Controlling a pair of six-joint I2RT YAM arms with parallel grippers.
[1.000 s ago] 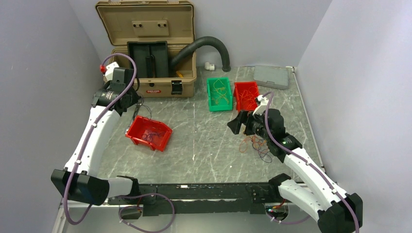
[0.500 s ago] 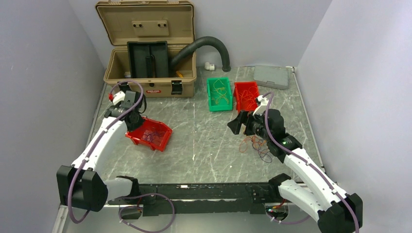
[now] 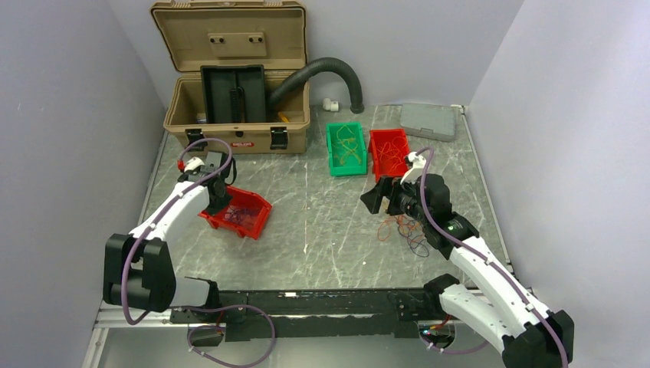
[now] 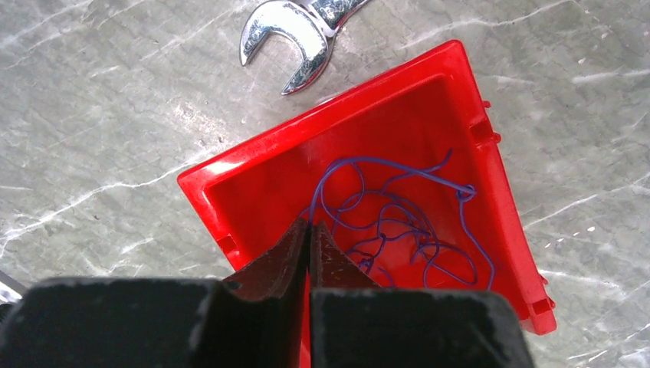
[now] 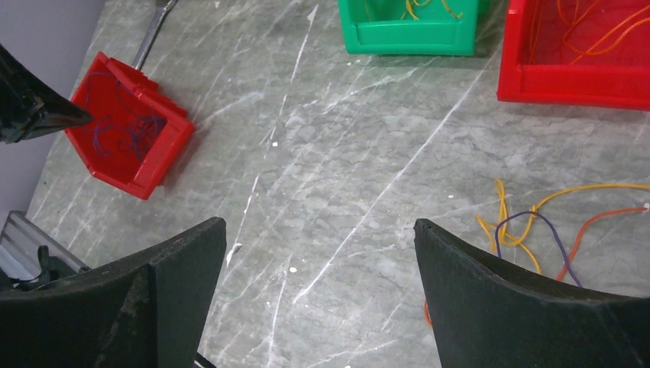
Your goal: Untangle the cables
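A loose tangle of thin orange, yellow, red and purple cables (image 3: pixel 402 228) lies on the marble table, just right of my right gripper (image 3: pixel 381 198). In the right wrist view these cables (image 5: pixel 536 222) sit beside the right finger, and the right gripper (image 5: pixel 319 224) is wide open over bare table. Several thin purple cables (image 4: pixel 398 222) lie looped in a tilted red bin (image 4: pixel 253 153). My left gripper (image 4: pixel 310 224) hovers over that bin (image 3: pixel 257 224), jaws pressed almost together, with a purple strand running from its tips into the bin.
A green bin (image 3: pixel 332 153) holding yellow wires and a red bin (image 3: pixel 373 153) holding orange wires stand at the back centre. A steel wrench (image 4: pixel 295 46) lies beyond the left bin. An open tan case (image 3: pixel 238 92), a black hose (image 3: pixel 329 69) and a grey flat box (image 3: pixel 428 121) line the back.
My left arm has swung from beside the tan case down to the tilted red bin, bringing a purple strand over it. The right arm has barely moved.
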